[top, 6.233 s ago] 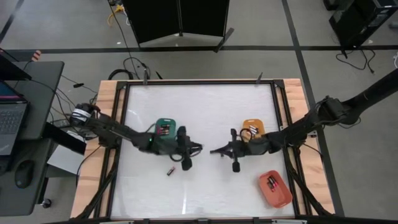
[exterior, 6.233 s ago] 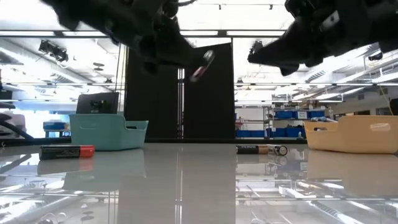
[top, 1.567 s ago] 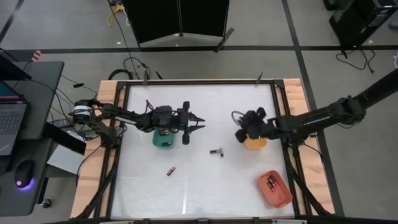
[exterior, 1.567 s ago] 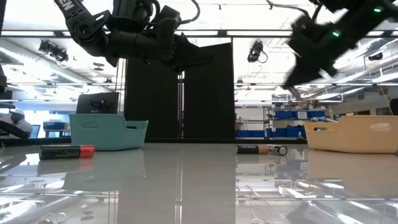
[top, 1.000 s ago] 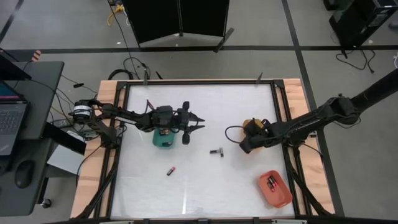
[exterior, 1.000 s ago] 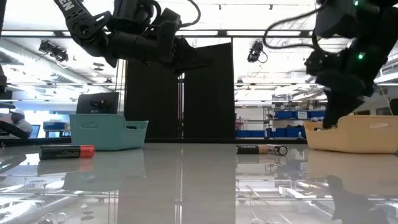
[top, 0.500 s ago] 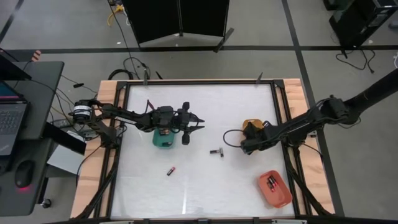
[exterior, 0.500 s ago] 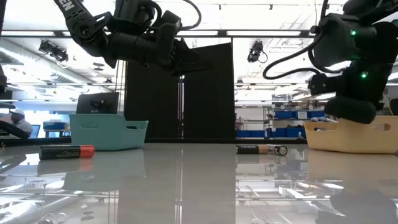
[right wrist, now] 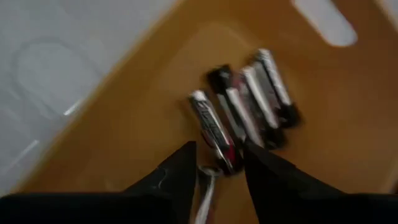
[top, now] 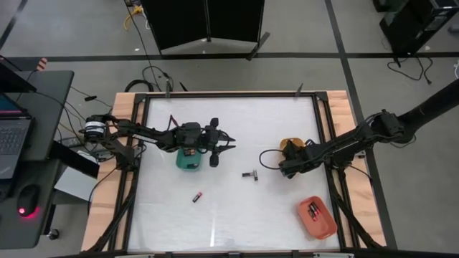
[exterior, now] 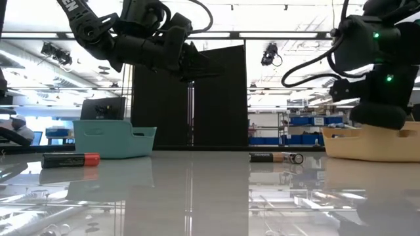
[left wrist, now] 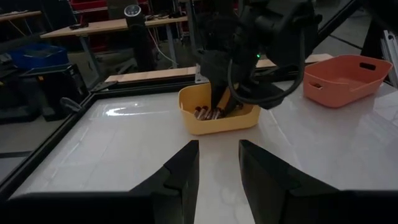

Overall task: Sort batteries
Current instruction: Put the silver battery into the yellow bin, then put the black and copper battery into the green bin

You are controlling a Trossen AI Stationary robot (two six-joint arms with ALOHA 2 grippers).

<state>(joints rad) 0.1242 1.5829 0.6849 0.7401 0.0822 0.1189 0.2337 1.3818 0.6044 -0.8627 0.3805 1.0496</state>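
High view: the right gripper (top: 285, 163) is lowered into the orange tray (top: 292, 145). The left gripper (top: 224, 145) waits beside the green tray (top: 190, 163). Three batteries (top: 249, 174) lie loose on the table, left of the orange tray.

Low view: nearer battery (exterior: 70, 158) lies left.

Left wrist view: fingers (left wrist: 180, 176) spread, empty.

Right wrist view: fingers (right wrist: 176, 173) parted over the sorted cells (right wrist: 244, 115). Release low, then lift straight clear of the tray wall.
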